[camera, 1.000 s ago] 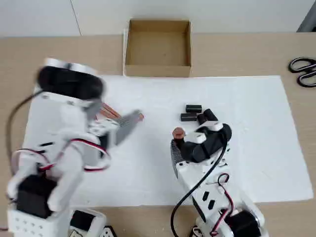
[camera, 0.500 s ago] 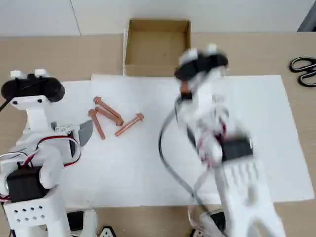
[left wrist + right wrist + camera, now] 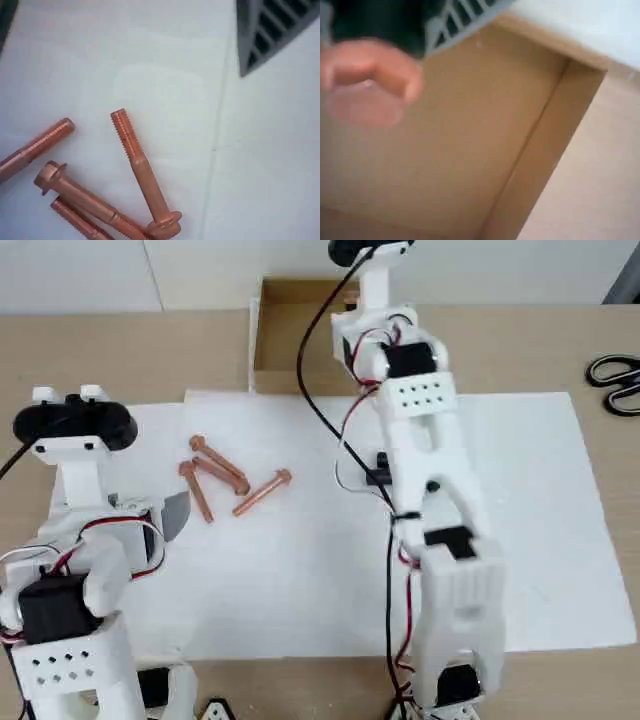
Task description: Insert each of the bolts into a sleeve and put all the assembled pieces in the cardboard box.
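Light wood table [image 3: 100, 350] is carrying a white sheet [image 3: 300, 580], which is lying flat over most of its middle. Cardboard box [image 3: 290, 380] is sitting on the bare wood just beside the sheet's far edge. Scissors [image 3: 615, 380] are lying on the bare wood at the right edge.

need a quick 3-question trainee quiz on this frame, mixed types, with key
1. How many loose bolts lie on the white sheet?
2. True or false: the right gripper holds a bolt over the cardboard box.
3. What lies near the right edge of the table? A) scissors B) pliers C) tape
Key: 1) four; 2) true; 3) A
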